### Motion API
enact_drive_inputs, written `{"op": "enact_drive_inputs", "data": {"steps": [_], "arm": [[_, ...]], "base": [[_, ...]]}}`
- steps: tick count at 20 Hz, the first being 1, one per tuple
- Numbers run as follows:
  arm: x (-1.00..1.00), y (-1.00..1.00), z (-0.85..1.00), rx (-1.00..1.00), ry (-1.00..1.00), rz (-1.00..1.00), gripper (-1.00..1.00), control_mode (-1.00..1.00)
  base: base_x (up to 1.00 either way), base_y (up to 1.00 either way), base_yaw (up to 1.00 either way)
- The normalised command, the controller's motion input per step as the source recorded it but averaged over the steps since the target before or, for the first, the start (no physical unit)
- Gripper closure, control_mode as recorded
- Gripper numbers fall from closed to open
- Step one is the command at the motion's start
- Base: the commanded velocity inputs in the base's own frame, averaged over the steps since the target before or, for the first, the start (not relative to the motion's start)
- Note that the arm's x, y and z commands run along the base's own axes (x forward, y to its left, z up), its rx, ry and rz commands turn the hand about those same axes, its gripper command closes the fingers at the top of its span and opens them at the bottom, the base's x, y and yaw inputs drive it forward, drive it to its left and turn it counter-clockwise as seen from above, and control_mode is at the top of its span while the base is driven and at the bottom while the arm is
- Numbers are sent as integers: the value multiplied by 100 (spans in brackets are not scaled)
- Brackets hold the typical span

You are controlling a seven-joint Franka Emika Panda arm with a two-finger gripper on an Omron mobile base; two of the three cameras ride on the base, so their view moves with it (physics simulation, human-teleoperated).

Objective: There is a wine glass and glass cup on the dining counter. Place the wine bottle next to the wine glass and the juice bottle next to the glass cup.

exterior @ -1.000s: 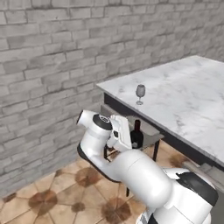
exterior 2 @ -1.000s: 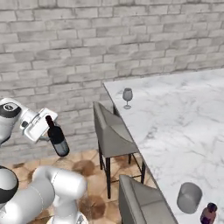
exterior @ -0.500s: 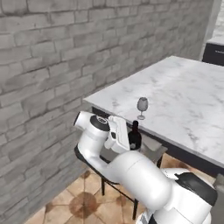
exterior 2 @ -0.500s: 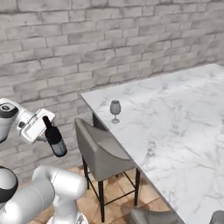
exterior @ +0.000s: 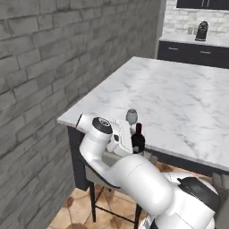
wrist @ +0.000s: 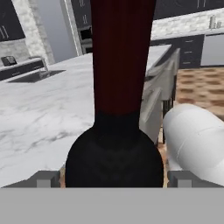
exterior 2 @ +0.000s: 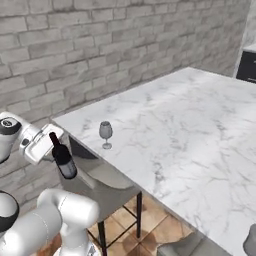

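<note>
My gripper (exterior: 135, 144) is shut on the wine bottle (exterior: 138, 137), a tall, nearly black bottle with a dark red top, and holds it tilted just off the near corner of the dining counter (exterior: 179, 96). In the right base view the wine bottle (exterior 2: 63, 157) hangs in my gripper (exterior 2: 62, 163) left of the counter edge (exterior 2: 190, 125). The wine glass (exterior: 131, 117) stands upright near that corner, close behind the bottle, and shows as the wine glass (exterior 2: 105, 134). The bottle's neck (wrist: 120, 57) rises between my fingertips (wrist: 46, 178). A greyish glass cup (exterior 2: 251, 241) is cut off at the lower right corner. The juice bottle is out of view.
A grey chair (exterior 2: 102, 176) is tucked under the counter edge below the bottle. The brick wall (exterior: 49, 67) runs along the left. Dark cabinets (exterior: 197, 50) carrying a dark appliance (exterior: 202, 30) stand at the back. A tiled floor (exterior 2: 150, 220) lies below.
Both base views have swung and come closer to the counter, so the base has driven. The wine bottle stays in the gripper and now hangs near the wine glass.
</note>
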Motion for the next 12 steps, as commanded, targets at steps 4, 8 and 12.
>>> {"op": "enact_drive_inputs", "data": {"steps": [4,8,12], "arm": [[0,0,0,0,0,0,100,100],[0,0,0,0,0,0,100,100],[0,0,0,0,0,0,100,100]], "base": [[71,0,1],[47,-2,6],[18,-17,2]]}}
